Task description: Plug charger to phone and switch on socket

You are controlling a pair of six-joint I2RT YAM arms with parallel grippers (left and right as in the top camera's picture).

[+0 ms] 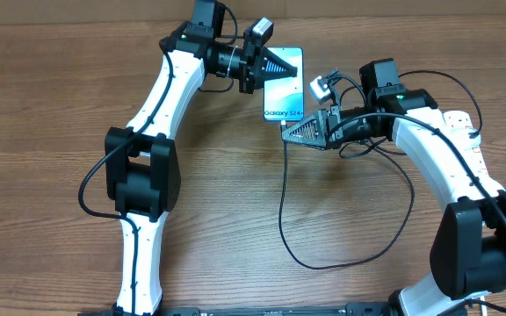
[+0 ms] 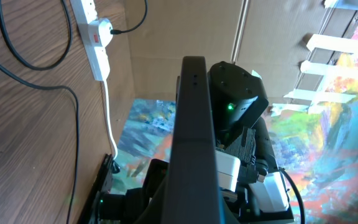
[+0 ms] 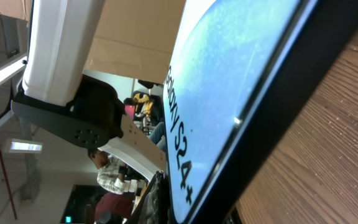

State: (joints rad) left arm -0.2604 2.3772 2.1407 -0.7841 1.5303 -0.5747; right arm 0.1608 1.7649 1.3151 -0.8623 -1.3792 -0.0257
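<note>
Left gripper [image 1: 290,68] clamped on phone's [image 1: 281,95] 9 o'clock edge, right gripper [image 1: 286,134] pinching charger [image 1: 281,195] at phone's 6 o'clock end

You see a matt wood-grain table [image 1: 235,219], a phone [image 1: 288,92] with a glossy screen, and a smooth white plastic socket [image 2: 95,34].

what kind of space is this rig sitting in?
Probably a shared indoor lab or workshop. The rig sits on a wooden table backed by cardboard panels. People are in the background of the right wrist view, and a multicoloured backdrop shows past the table edge.
</note>
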